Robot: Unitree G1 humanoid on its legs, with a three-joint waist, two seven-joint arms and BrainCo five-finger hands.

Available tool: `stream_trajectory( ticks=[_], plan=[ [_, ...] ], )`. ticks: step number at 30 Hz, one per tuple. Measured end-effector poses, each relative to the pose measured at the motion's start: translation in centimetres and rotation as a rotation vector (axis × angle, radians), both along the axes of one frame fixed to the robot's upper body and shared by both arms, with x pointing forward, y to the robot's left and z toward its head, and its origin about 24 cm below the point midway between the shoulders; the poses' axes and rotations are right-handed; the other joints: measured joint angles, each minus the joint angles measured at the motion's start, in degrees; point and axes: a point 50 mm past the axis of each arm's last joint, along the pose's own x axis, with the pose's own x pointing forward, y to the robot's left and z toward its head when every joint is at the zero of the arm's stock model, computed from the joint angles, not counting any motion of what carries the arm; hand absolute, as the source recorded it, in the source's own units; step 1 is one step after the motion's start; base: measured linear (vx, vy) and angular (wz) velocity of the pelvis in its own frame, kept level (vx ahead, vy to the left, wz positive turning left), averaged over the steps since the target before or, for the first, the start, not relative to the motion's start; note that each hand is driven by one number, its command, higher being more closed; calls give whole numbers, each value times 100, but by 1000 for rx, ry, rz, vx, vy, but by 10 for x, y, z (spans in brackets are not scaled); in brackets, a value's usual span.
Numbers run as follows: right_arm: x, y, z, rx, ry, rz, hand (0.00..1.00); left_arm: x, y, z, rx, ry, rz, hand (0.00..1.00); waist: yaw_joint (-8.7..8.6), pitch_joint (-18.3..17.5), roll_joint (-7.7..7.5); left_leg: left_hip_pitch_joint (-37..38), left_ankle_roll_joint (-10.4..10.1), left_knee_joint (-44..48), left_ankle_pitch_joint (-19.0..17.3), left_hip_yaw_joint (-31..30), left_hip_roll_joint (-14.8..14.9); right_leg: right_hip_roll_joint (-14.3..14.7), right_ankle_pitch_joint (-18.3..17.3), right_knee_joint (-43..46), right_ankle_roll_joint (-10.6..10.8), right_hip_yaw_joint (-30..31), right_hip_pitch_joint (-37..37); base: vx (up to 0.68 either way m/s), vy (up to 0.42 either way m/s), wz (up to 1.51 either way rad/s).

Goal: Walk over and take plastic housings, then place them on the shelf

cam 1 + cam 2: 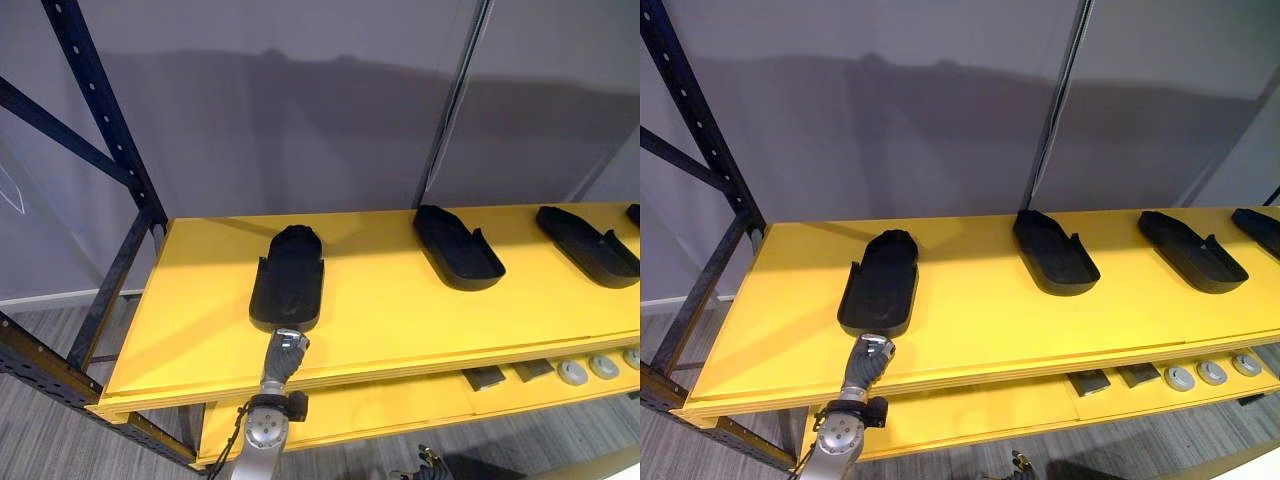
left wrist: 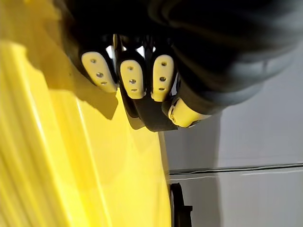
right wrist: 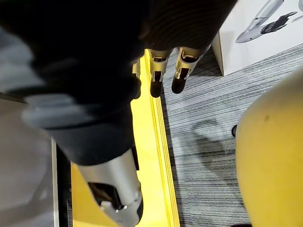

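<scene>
**Left hand grips the leftmost housing at the shelf's near edge**

The head views show the yellow upper shelf board (image 1: 400, 320) carrying 4 black plastic housings in a row, well apart from one another. The leftmost housing (image 1: 288, 278) lies lengthwise, with its near end close to the board's front edge. The second housing (image 1: 458, 247) and third housing (image 1: 587, 245) lie to the right and a little farther back. The fourth housing (image 1: 1260, 230) is cut off by the right border. The left hand (image 1: 285, 355) reaches in over the front edge, its fingers at the leftmost housing's near end.

The left wrist view shows the grasp itself. The fingers (image 2: 132, 78) curl over the housing's black end and the thumb (image 2: 182, 114) sits on the other side. The hand has the housing pinched while the housing lies on the board.

The right wrist view shows the right hand (image 3: 157, 71) with fairly straight fingers, holding nothing. It hangs over a yellow board edge and the grey striped floor (image 3: 203, 142), where a white box (image 3: 255, 38) stands.

The lower shelf board (image 1: 340, 410) holds 3 grey round parts (image 1: 1212, 372) and 2 dark square parts (image 1: 1092, 381) toward its right end.
</scene>
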Motion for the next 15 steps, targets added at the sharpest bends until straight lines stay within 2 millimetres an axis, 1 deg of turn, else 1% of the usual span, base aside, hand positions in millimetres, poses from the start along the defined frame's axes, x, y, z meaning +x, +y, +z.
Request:
stream_trajectory(
  ticks=[2, 7, 11, 15],
  plan=[
    [1, -1, 0, -2, -2, 1, 0, 5, -1, -1, 12, 3, -2, 100, -44, -18, 24, -3, -1, -4, 1, 1, 1, 4, 4, -31, -2, 0, 5, -34, 2, -1],
    [2, -1, -1, -2, 9, 6, 0, 17, -2, -1, 48, -9, -8, 100, -62, -23, 22, -24, -2, -4, 0, -2, 5, 11, 41, -129, -14, -4, 30, 0, 0, 0],
    [5, 0, -2, -4, 17, 20, 0, 26, 0, 1, 66, -16, -10, 100, -173, -24, 14, -26, -3, -5, -1, -5, 6, 12, 135, -318, -26, -13, 134, 0, 0, 0],
    [7, 0, -2, -8, 16, 28, 0, 33, -3, 1, 76, -16, -25, 100, -206, -26, 7, -25, -4, -6, -2, -9, 6, 14, 140, -336, -31, -14, 147, -8, -1, 0]
  ],
)
